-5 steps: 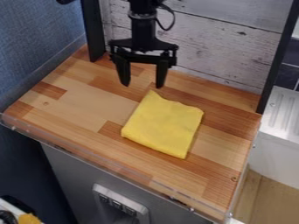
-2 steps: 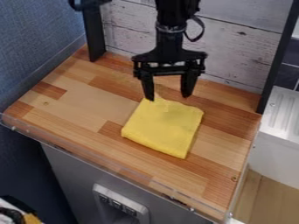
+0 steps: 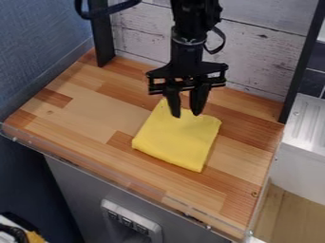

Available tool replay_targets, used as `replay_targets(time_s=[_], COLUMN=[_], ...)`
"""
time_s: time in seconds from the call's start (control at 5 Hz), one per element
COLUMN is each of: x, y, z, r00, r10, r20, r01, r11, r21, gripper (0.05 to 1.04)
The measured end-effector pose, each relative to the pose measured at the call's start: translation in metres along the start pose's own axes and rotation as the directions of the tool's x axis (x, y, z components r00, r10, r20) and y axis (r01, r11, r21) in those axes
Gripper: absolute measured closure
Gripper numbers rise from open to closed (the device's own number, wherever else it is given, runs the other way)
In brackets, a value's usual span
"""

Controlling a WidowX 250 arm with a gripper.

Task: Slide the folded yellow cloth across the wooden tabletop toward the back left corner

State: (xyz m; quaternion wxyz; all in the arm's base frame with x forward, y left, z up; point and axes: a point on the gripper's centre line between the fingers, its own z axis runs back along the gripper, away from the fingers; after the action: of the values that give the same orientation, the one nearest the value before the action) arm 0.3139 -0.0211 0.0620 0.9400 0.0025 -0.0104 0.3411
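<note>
The gripper [image 3: 186, 115] (fingers slightly apart) is at the yellow cloth [image 3: 177, 137].

Place: a mock kitchen corner, by its look
Surface: butcher-block-style wood [image 3: 89, 107] with a clear edging strip [image 3: 111, 175]
Far side: whitewashed plank panel [image 3: 254, 59] between black uprights
Left: blue fabric-like partition [image 3: 38, 35]
Right: dark tiles [image 3: 313, 81] above a white ribbed unit [image 3: 304, 123]
Near side: grey front [image 3: 73, 190]
</note>
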Motion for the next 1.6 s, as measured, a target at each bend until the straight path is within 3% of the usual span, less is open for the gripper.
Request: replay_targets(time_s=[0.2, 0.4, 1.6], x=[-0.001, -0.003, -0.004], y=[-0.001, 0.000, -0.003], z=[0.000, -0.003, -0.051], r00=[1.000, 1.000, 0.999], r10=[0.017, 0.025, 0.011], r20=[-0.002, -0.006, -0.034], r01=[-0.017, -0.025, -0.011], r11=[1.000, 1.000, 1.000], r21=[-0.002, -0.002, 0.016], gripper=[0.923, 1.013, 1.020])
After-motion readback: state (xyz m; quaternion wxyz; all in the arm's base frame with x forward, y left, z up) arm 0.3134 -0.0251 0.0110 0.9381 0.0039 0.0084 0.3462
